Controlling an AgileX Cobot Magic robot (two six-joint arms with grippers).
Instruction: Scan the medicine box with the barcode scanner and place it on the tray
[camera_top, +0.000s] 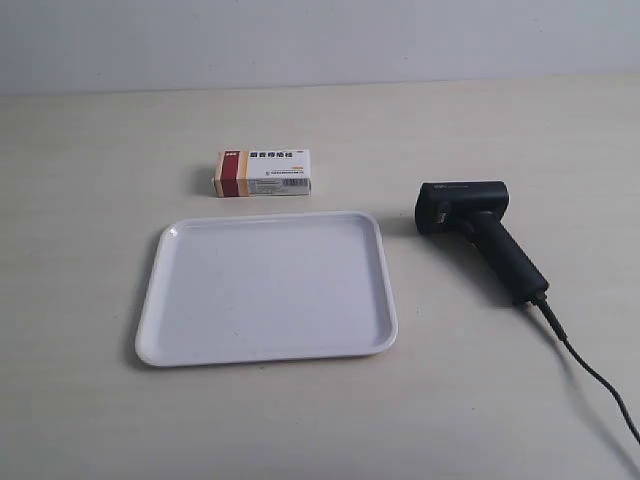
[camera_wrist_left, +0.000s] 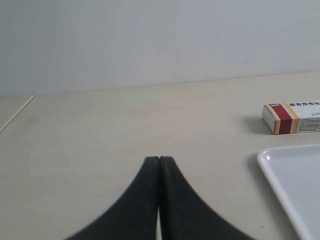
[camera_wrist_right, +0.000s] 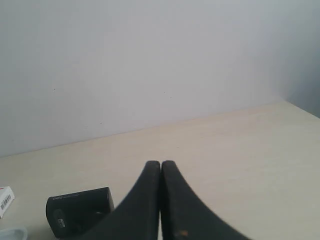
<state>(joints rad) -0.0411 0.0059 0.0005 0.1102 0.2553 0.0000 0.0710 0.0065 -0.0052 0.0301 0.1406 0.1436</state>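
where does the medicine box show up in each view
Exterior view: medicine box lies on the table just beyond the tray's far edge.
Left wrist view: box at the frame's right edge, cut off, beyond the tray corner.
Right wrist view: only a white sliver at the frame's left edge, beside the scanner.
Shared landmark: the tray.

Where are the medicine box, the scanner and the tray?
medicine box (camera_top: 263, 173), exterior view, middle of its top face.
barcode scanner (camera_top: 462, 206), exterior view, its blocky head.
tray (camera_top: 268, 285), exterior view, its bare floor.
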